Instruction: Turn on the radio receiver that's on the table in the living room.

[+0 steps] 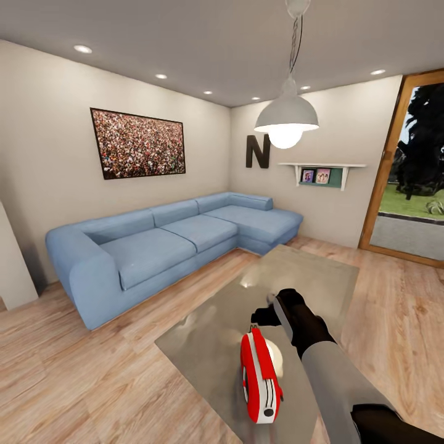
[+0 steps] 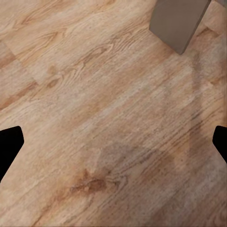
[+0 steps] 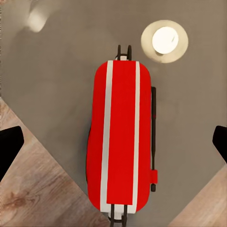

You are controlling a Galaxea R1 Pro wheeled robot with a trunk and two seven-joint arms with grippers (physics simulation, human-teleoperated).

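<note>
Head view: the right arm reaches over the glass table (image 1: 320,277), its gripper (image 1: 262,317) just above the radio receiver (image 1: 260,376), standing on edge at lower centre. Left wrist view: fingertips (image 2: 9,144) spread above wood floor (image 2: 94,118). Right wrist view: fingertips wide apart above the red, white-banded radio; the approach looks underway, and pressing its switch comes next.

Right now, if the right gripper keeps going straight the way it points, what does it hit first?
Probably the radio receiver: it lies dead centre ahead of the right gripper, between the open fingers, standing on the table. How far off is unclear.
</note>
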